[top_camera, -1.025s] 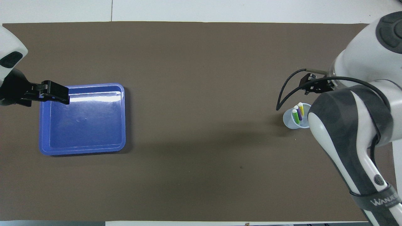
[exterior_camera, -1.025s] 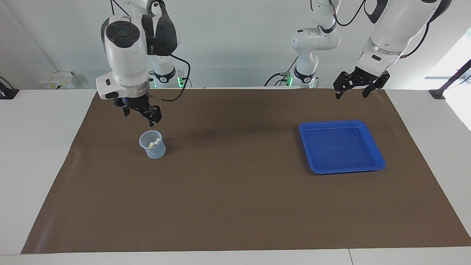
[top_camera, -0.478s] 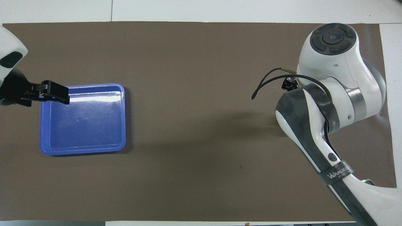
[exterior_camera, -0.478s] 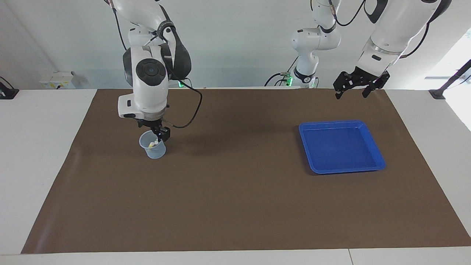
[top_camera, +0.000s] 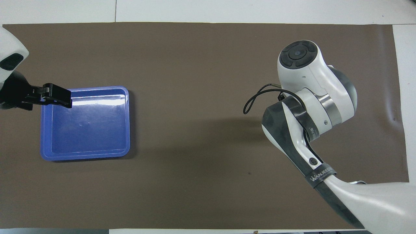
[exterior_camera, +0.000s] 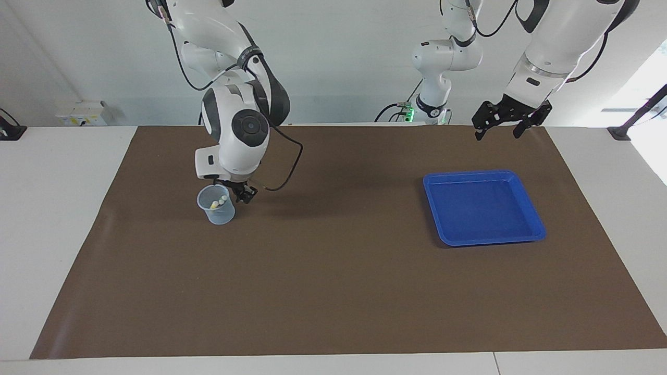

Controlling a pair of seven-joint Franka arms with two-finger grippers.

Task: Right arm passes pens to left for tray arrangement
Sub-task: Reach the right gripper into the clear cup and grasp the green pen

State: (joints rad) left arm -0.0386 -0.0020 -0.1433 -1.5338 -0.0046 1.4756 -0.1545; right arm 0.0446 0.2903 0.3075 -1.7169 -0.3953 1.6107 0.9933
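Right hand [exterior_camera: 235,194] at cup [exterior_camera: 215,205]; fingers hidden overhead.

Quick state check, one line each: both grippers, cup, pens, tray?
right gripper: low beside the cup's rim, toward the tray's end; grip unclear, nothing seen held.
left gripper: open, empty, raised high above the tray, waiting.
cup: upright on the mat.
pens: standing in the cup, pale tips up.
tray: flat on the mat, empty.
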